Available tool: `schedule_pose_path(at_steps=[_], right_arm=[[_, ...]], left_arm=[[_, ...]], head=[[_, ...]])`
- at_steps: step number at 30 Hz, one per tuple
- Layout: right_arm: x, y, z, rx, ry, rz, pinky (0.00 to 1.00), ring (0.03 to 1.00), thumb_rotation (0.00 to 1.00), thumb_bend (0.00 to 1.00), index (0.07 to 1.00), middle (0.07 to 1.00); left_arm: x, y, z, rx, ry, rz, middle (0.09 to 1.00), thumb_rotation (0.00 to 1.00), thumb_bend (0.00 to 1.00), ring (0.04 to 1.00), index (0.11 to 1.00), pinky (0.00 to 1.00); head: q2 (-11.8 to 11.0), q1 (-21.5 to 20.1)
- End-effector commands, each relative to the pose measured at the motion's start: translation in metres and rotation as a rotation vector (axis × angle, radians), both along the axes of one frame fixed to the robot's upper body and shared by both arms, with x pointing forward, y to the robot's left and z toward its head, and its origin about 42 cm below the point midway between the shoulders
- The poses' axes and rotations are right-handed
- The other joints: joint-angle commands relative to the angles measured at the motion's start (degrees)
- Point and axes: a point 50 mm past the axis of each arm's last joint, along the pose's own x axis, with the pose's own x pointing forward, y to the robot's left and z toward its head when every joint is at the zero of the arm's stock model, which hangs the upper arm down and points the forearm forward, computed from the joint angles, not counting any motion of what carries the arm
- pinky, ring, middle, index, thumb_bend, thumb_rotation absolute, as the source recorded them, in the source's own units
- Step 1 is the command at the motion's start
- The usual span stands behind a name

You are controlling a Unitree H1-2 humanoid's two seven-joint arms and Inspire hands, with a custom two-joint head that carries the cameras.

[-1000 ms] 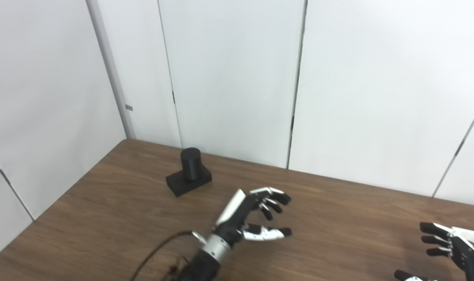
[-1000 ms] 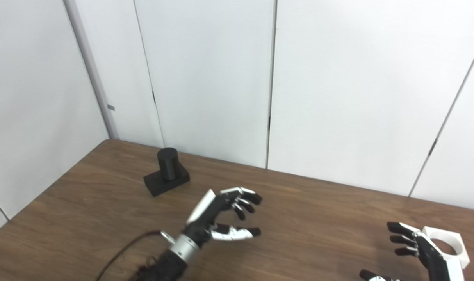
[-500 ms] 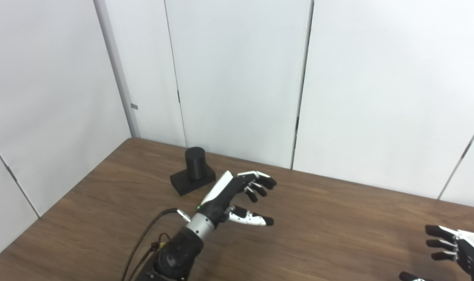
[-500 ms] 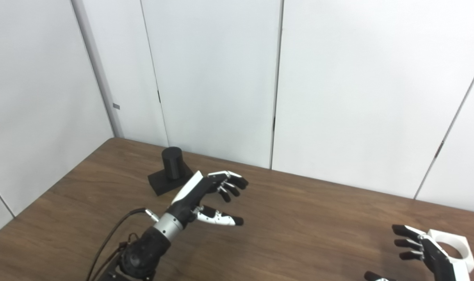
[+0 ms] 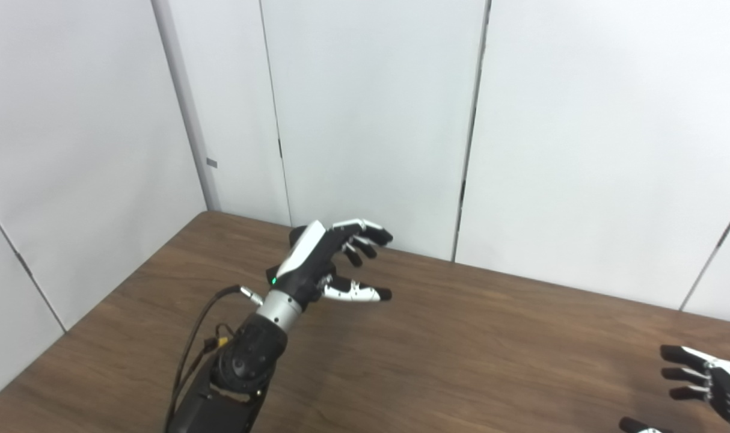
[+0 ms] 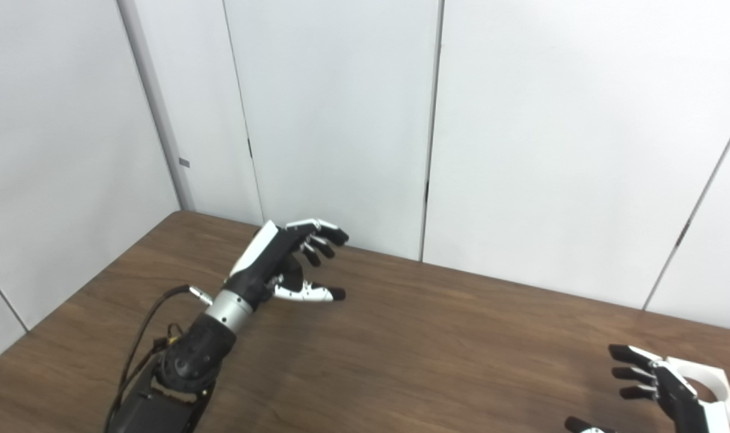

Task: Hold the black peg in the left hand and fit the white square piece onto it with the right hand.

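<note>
From my station I see the brown desk [image 5: 461, 349] first. My left hand [image 5: 323, 264] has swung far out toward the back corner over the last second and now hangs spread wide, empty, right in front of the black peg [image 6: 293, 273], hiding nearly all of it. I judge a grasp is close. My right hand [image 6: 659, 391] waits open at the lower right edge, just beside the white square piece [image 6: 705, 385], not holding it.
</note>
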Motion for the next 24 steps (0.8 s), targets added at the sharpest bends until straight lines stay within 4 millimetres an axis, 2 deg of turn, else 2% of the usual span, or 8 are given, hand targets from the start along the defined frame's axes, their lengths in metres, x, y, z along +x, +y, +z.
schedule_pose_path(at_steps=[1,8,15,24], right_arm=[[0.006,0.001,0.022,0.001,-0.076,0.006,0.55,0.663,0.00,0.52,0.695,0.726],[0.006,0.001,0.023,-0.003,-0.071,0.006,0.55,0.661,0.00,0.52,0.695,0.724],[0.005,0.001,0.023,-0.004,-0.071,0.009,0.55,0.660,0.00,0.52,0.692,0.721],[0.003,0.003,0.024,-0.004,-0.068,0.005,0.55,0.654,0.00,0.52,0.692,0.716]], left_arm=[[0.008,0.008,0.030,0.023,-0.101,0.026,0.694,0.00,0.81,0.624,0.665,0.51],[0.012,0.030,0.042,0.042,-0.117,0.101,0.726,0.00,0.82,0.678,0.690,0.56],[0.017,0.045,0.055,0.060,-0.150,0.177,0.788,0.06,0.83,0.792,0.700,0.66],[0.022,0.064,0.059,0.133,-0.123,0.247,0.837,0.12,0.88,0.848,0.706,0.77]], head=[[0.08,-0.10],[0.14,0.23],[0.12,0.16],[0.35,0.07]])
